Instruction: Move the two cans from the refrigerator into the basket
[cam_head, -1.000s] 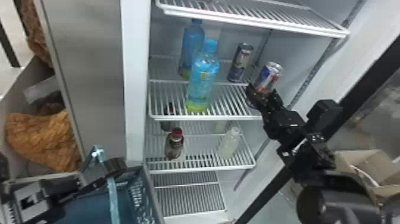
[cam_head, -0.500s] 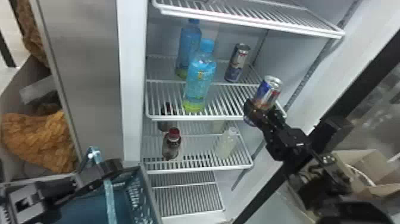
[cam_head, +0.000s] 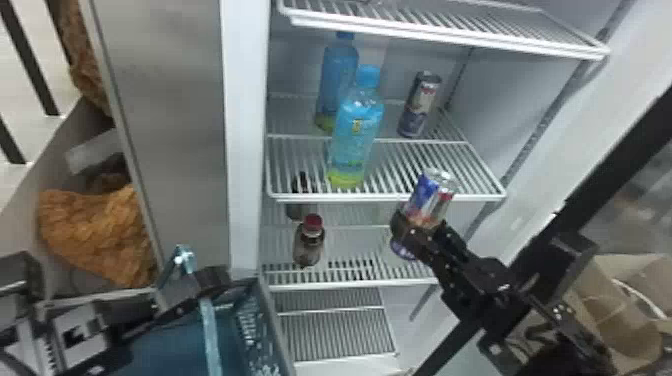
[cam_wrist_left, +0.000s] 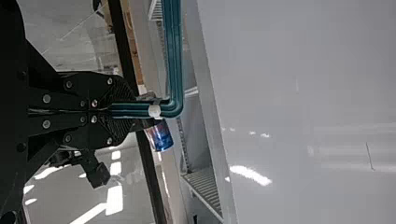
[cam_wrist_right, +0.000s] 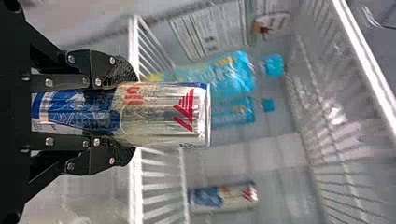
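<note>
Your right tool (cam_wrist_right: 126, 113) is closed to a can's width, its fingers on opposite sides of the first can (cam_wrist_right: 163, 114). You have it by the lower part, top end free, likely so it stays steady on the way to the basket. Your left tool (cam_wrist_left: 128, 110) is pinched shut on the teal handle (cam_wrist_left: 175, 56), presumably to keep the basket (cam_head: 272, 320) from shifting. Your left arm covers part of the basket, so I can't tell what lies at its bottom. In the refrigerator, the second can (cam_head: 419, 105) stands towards the back of the shelf (cam_head: 380, 197), beside two blue bottles (cam_head: 357, 135), waiting its turn.
</note>
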